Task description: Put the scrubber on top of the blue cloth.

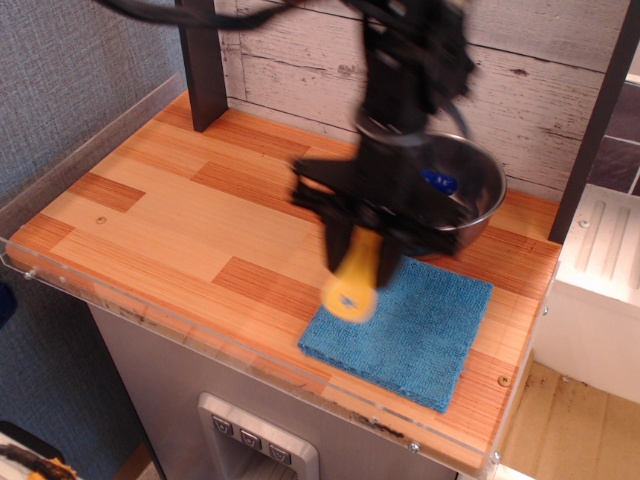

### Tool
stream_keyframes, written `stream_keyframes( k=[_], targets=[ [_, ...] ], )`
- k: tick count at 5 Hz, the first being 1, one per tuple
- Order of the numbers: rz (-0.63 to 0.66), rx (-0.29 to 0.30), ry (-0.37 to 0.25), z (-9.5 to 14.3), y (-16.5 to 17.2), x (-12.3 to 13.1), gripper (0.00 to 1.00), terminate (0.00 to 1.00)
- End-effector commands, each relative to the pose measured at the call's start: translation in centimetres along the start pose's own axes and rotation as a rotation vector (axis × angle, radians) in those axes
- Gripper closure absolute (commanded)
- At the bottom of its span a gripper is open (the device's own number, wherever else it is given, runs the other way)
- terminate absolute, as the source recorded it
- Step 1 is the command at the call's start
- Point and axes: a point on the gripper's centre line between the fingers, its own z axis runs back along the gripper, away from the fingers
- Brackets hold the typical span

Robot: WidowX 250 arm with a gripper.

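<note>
The gripper is hanging above the far-left part of the blue cloth, and the frame is motion-blurred around it, so edges are soft. The jaws are clamping on the scrubber: its upper end is sitting between them and the rest of the yellow-orange body is sticking out below the fingertips, pointing down and slightly toward the near edge of the counter. The rounded lower end of the scrubber is showing a small dark mark, probably the hole in the handle; the blur is making that hard to confirm, and the bristles are not resolving at all. The scrubber is overlapping the cloth's left edge in this view, but whether it is touching the fabric or hanging above it cannot be told. The cloth is lying flat directly below and to the right of the jaws, square to nothing in particular, one corner reaching toward the front lip of the wooden counter. Behind the jaws, mostly hidden by the black arm, the steel bowl is sitting just beyond the cloth's far edge, with a bit of the blue knobbly ball showing inside it past the arm. To the left of the jaws the counter is running out toward a dark post at the back wall.
</note>
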Motion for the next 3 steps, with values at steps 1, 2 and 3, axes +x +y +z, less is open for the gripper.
stream_keyframes(
  k=[1, 2, 3],
  targets=[
    [-0.088, -0.015, -0.081, 0.27, -3.99, 0.21, 1.0, 0.0],
    [-0.081, -0.014, -0.073, -0.08, -3.98, 0.14, 1.0, 0.0],
    [-0.059, -0.016, -0.067, -0.27, -3.12, 0.08, 1.0, 0.0]
  ],
)
